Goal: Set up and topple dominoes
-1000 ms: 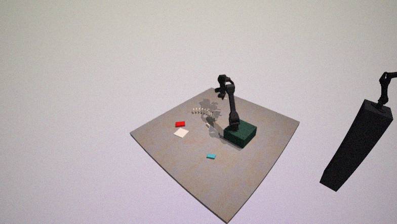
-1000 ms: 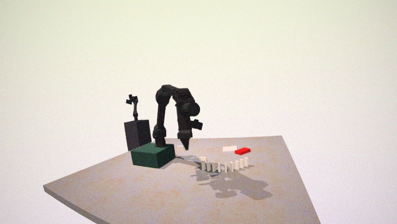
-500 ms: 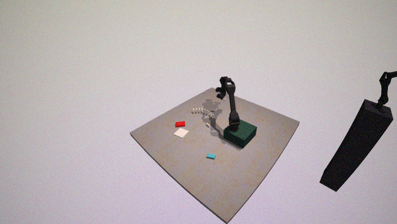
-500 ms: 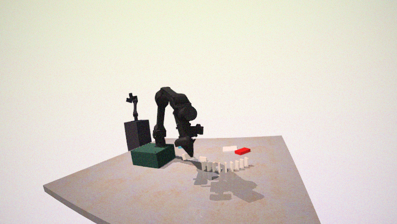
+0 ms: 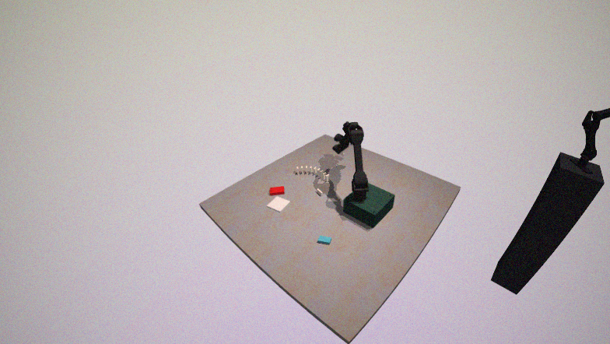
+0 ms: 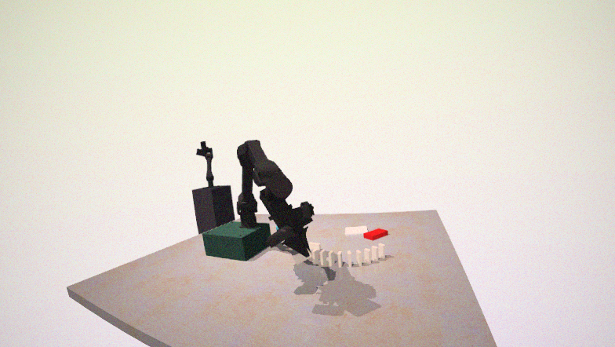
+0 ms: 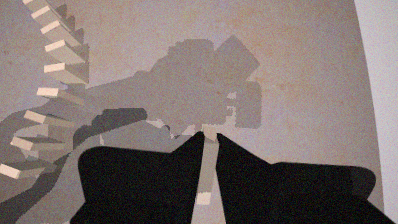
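Exterior view: the black arm (image 5: 358, 159) (image 6: 246, 180) is rising from its green base (image 5: 384, 197) (image 6: 223, 246), folding over and angling its tool (image 5: 337, 144) (image 6: 296, 247) (image 7: 208, 138) down near the standing row.

In the wrist view, the tool is clamping a pale domino (image 7: 210, 155) between its fingers. The curved row of dominoes (image 5: 310, 169) (image 6: 349, 258) (image 7: 54, 68) is standing upright on the desk (image 5: 273, 239) (image 6: 180, 297) (image 7: 310, 100), beside the held piece. No writing is legible.

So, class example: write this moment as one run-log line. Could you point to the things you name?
tool (image 6: 309, 255) (image 7: 208, 138): shut on pale domino (image 7: 208, 165) | domino row (image 5: 306, 167) (image 6: 349, 258) (image 7: 54, 67): standing | end push: not done
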